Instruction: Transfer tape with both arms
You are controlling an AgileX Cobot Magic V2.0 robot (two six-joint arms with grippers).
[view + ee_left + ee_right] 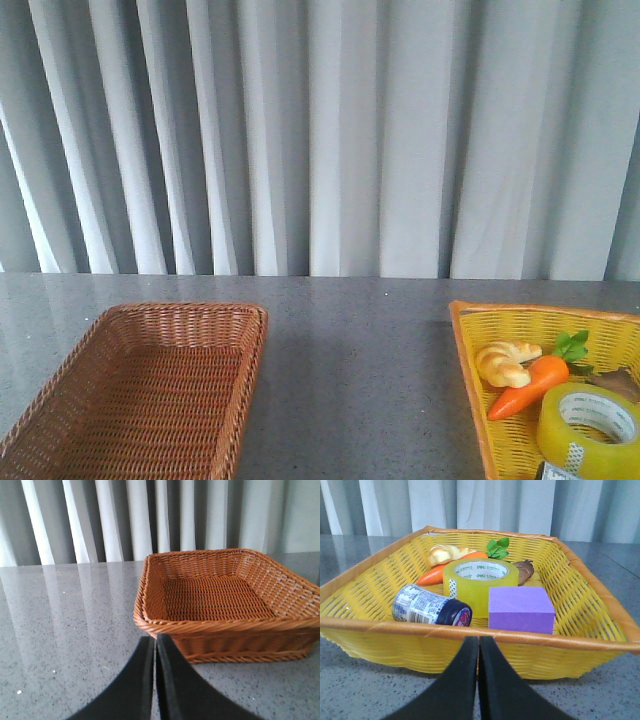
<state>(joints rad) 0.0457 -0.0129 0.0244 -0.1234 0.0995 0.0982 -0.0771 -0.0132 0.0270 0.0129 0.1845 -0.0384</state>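
Starting arrangement for a two-arm handover. The tape (590,428), a yellow roll lying flat with its white core upward, sits in the near part of the yellow basket (470,345) at the right of the grey surface (350,350). It shares that basket with a carrot (528,387) and a bread roll (505,362) farther back; the right wrist view adds a small can (431,606) lying on its side to the tape's left, a purple block (521,609) just beside it on the near right, and a brown object behind that is too dim to name. The crowding matters: the can and block flank the roll closely, so the open ring on top looks the easiest place to take hold.

The brown basket (150,380) stands empty at the left, well apart from the yellow one, which is presumably why two arms are needed.

The right tool (478,645) hovers just outside the yellow basket's near rim, fingers pressed together and holding nothing. The left tool (154,645) waits likewise before the brown basket (220,595), closed and empty. Judged from this, no grasp has begun; the right tool must open before descending.
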